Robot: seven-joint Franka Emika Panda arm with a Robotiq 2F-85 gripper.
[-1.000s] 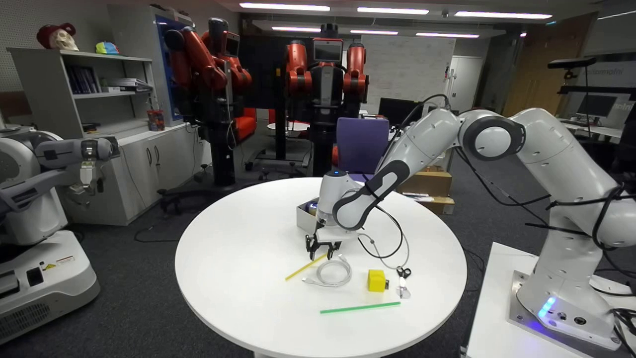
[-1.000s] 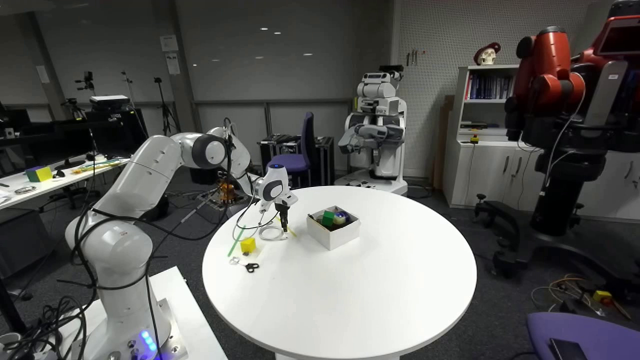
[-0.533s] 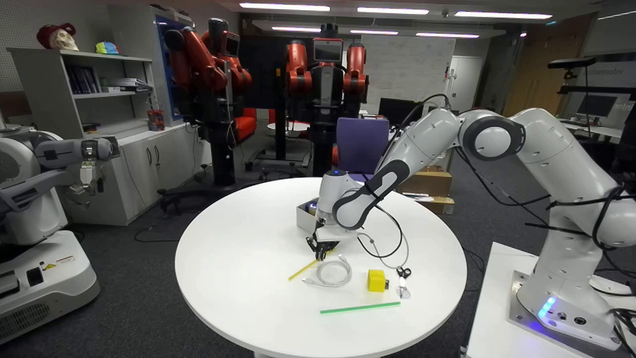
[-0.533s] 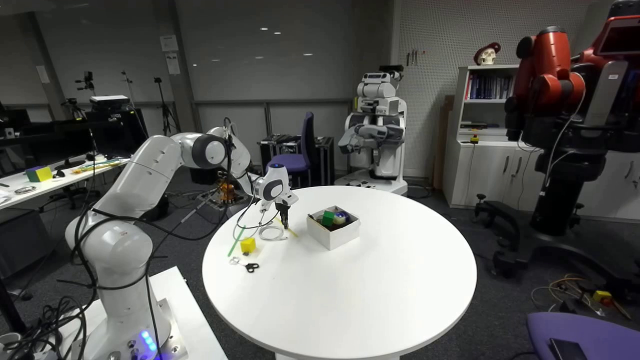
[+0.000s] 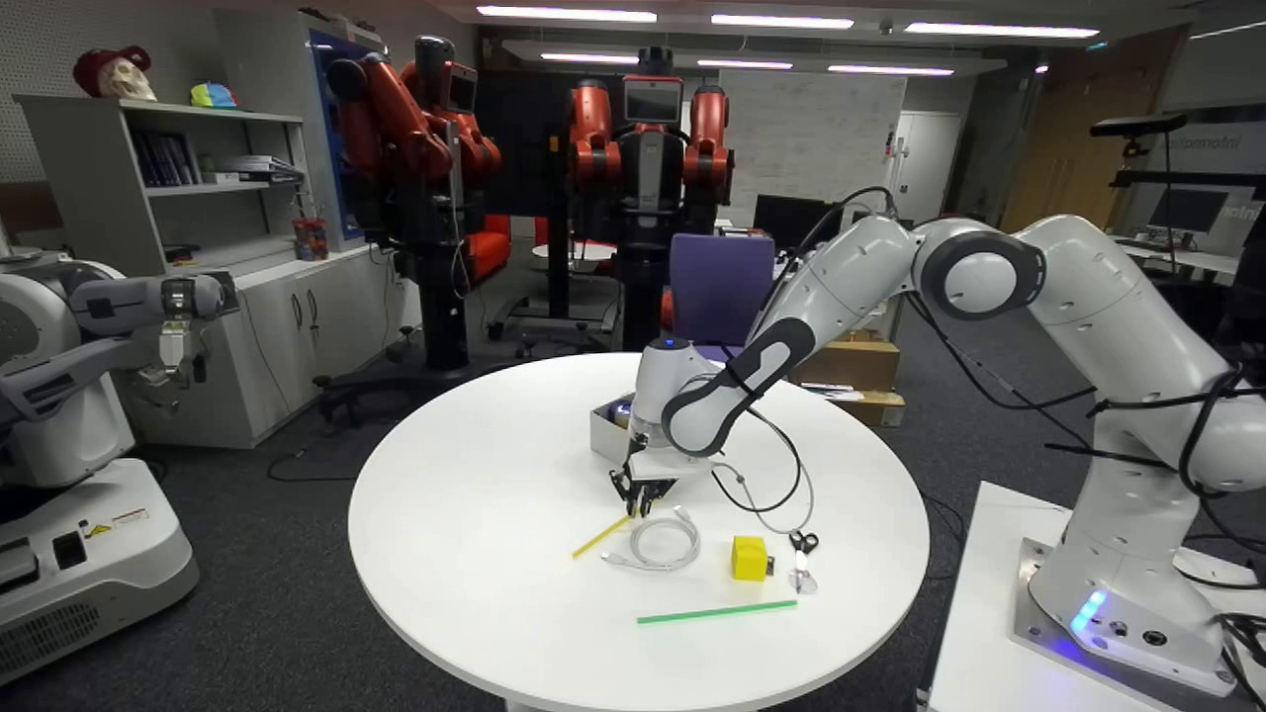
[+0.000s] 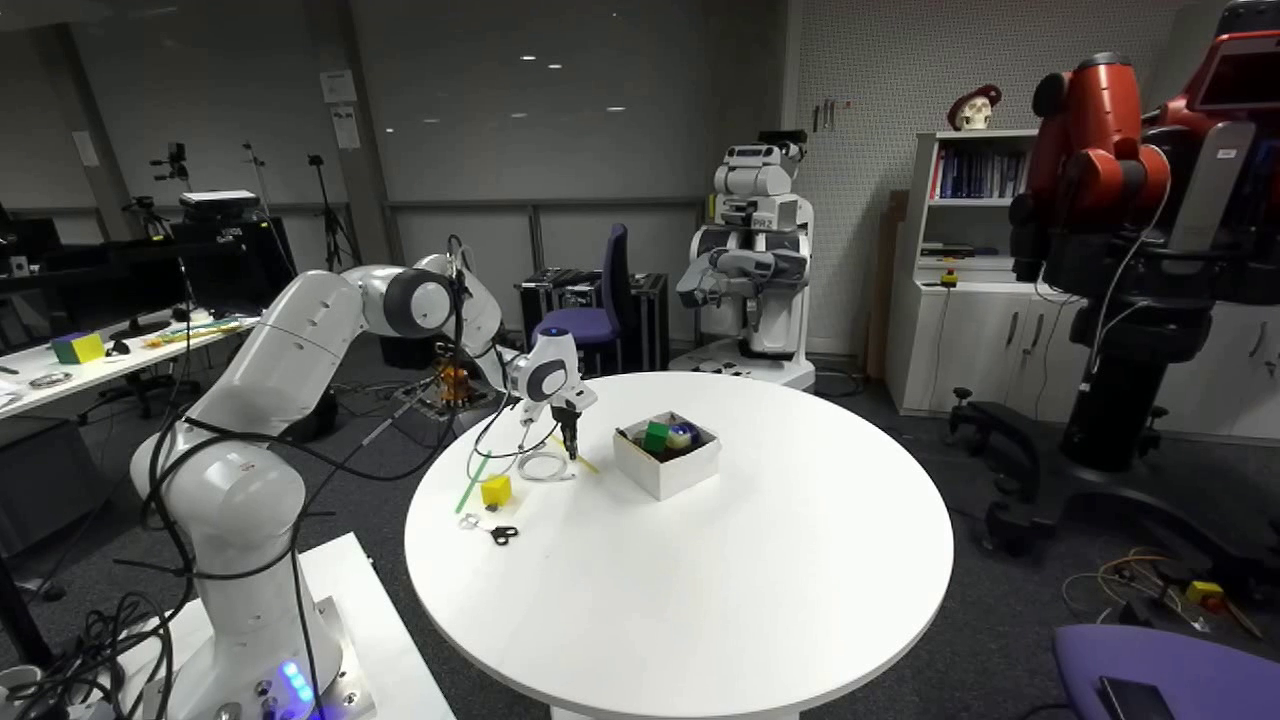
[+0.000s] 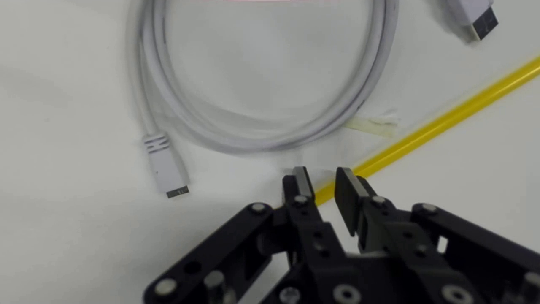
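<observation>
In both exterior views the round white table (image 5: 475,514) is spread across the middle of the frame, and the robot arm (image 5: 846,277) is stretched out over it. The white box (image 6: 640,470) at the frame's centre is seen almost whole in an exterior view, a green block (image 6: 656,436) plainly shown inside; half the box is masked behind the arm's wrist (image 5: 658,396) in an exterior view. Now the gripper (image 7: 322,181): its black fingers (image 6: 570,440) are overlapped side-on in an exterior view, but at the bottom of the wrist view they are shown parted by a narrow gap, nothing clasped. Above them a coiled white cable (image 7: 261,145) is shown close up, dark plug tips picked out at left and upper right. By the exterior views alone are caught a green stick (image 5: 717,612), scissors (image 5: 804,541) and a yellow cube (image 5: 749,559), below centre. And the yellow stick (image 7: 430,131)! Slim, straight, glossy, it is slanted from the wrist view's right edge down to lower centre, overlapped there by the fingers and glimpsed in their gap. Whether it is touched cannot be told. In an exterior view the stick (image 5: 599,538) is seen mid-frame, its lower end just left of the cable.
</observation>
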